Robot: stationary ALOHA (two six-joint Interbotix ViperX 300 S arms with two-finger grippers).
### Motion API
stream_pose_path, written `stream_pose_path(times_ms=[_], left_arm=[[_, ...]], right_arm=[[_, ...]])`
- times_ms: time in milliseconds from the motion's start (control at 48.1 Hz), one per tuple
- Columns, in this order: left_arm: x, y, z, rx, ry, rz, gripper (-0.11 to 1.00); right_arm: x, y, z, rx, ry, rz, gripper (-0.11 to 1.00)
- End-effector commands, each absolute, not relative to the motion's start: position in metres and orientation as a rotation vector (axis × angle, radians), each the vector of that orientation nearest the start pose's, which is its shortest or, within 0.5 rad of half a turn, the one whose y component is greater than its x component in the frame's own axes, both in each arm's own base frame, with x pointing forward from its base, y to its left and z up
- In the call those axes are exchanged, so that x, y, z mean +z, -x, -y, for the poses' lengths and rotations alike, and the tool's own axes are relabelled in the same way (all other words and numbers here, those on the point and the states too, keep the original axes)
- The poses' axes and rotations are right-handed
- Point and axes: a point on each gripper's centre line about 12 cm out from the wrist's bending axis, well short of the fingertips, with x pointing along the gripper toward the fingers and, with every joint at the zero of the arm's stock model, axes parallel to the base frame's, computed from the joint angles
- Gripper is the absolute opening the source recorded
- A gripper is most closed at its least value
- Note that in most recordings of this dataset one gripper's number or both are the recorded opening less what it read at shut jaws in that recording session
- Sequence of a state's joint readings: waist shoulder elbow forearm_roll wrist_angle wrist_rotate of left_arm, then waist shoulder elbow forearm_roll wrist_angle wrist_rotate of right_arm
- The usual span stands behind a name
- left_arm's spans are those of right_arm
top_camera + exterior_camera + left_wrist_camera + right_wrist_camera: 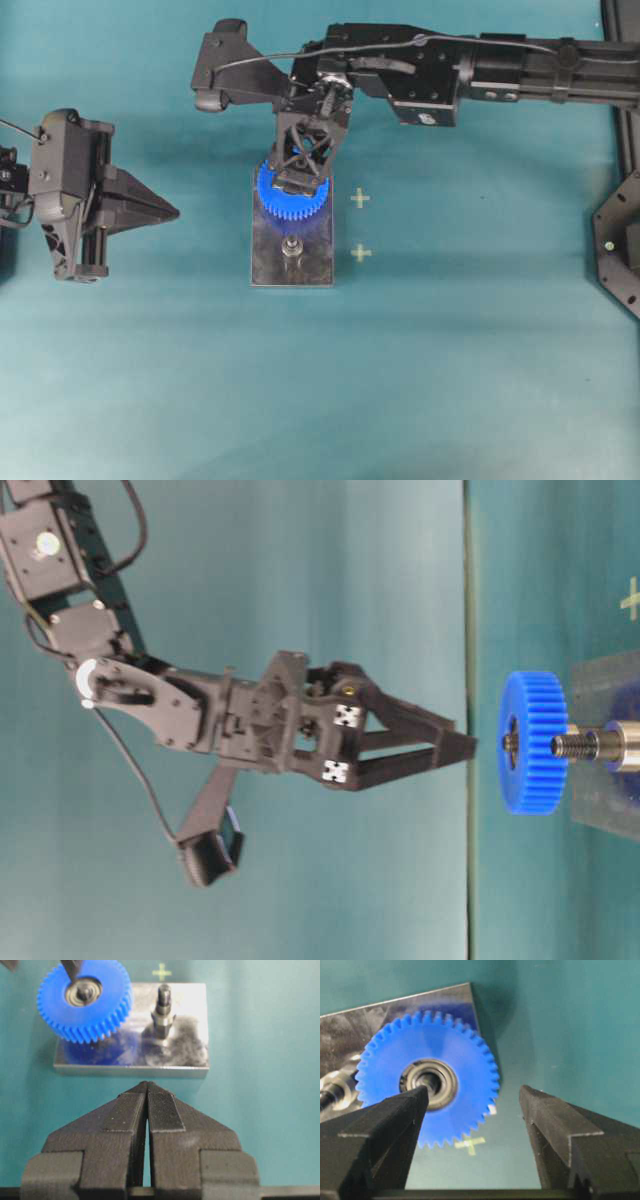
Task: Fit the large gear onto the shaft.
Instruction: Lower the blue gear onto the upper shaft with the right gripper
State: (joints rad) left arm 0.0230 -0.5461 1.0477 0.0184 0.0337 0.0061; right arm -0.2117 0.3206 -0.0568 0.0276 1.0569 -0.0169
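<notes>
Seeing the large gear [427, 1082] seated on the shaft [85, 993] at the grey plate's [190, 1055] end, we lift our right hand [472, 1110], spread wide and empty, straight up without nudging teeth; left hand [146, 1110] waits pinched together.

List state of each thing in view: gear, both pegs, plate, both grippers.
large gear: seated on the shaft, flat, not gripped.
shaft: upright, its tip showing in the gear hub.
second peg: upright, bare.
grey plate: flat on the table.
right gripper: open, above the gear.
left gripper: shut, empty, short of the plate.
</notes>
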Motion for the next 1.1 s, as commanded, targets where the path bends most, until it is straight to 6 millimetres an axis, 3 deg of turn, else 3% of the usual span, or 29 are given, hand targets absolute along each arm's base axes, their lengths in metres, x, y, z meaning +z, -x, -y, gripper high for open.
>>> stream_pose_path(times_ms=[0,353,810,1081], left_arm=[[0.214,-0.263,-0.006,0.016,-0.02,-0.52,0.0],[0.213,-0.263,-0.007,0.018,-0.019,-0.526,0.0],[0.21,-0.262,-0.006,0.016,-0.018,-0.534,0.0],[0.209,-0.261,-0.006,0.017,-0.016,-0.536,0.0]], right_arm=[[0.225,-0.458,0.095,-0.162,-0.143,-1.271,0.78],[0.22,-0.45,0.084,-0.127,-0.11,-1.294,0.78],[0.194,-0.463,0.062,-0.051,-0.047,-1.3,0.78],[0.191,-0.465,0.064,-0.057,-0.052,-1.297,0.78]])
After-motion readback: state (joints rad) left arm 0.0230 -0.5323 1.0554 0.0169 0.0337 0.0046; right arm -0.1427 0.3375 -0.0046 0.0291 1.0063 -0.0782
